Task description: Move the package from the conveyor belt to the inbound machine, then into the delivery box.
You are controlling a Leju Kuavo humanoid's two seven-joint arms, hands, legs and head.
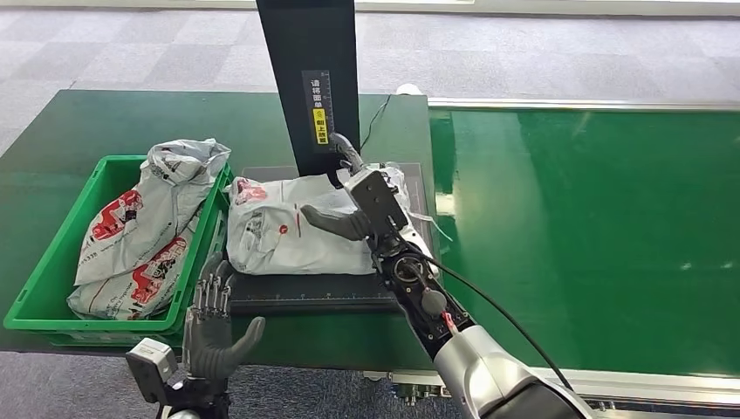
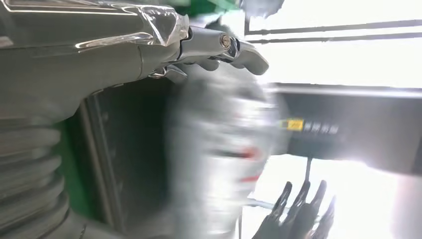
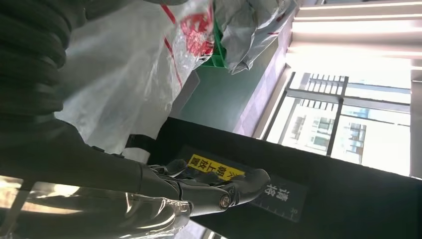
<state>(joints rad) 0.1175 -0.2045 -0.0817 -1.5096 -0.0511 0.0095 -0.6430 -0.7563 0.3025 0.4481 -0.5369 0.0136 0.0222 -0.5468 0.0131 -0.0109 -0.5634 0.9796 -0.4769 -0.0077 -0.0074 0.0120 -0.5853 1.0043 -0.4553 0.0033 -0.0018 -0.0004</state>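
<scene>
A grey package [image 1: 288,227] with red print lies flat on the black plate of the inbound machine [image 1: 305,295], in front of its upright black post [image 1: 305,70]. My right hand [image 1: 362,196] hovers over the package's right end, fingers stretched toward the post and thumb spread left, gripping nothing. In the right wrist view its fingers [image 3: 219,191] sit by the post's yellow label, with the package [image 3: 124,74] beside them. My left hand [image 1: 214,327] is open near the plate's front left corner, fingers spread. The left wrist view shows the package [image 2: 224,149] blurred between thumb and fingers [image 2: 298,209].
A green delivery box [image 1: 52,262] stands left of the machine with several grey packages [image 1: 148,227] piled in it. The green conveyor belt [image 1: 593,227] runs along the right. A cable trails from my right arm over the belt edge.
</scene>
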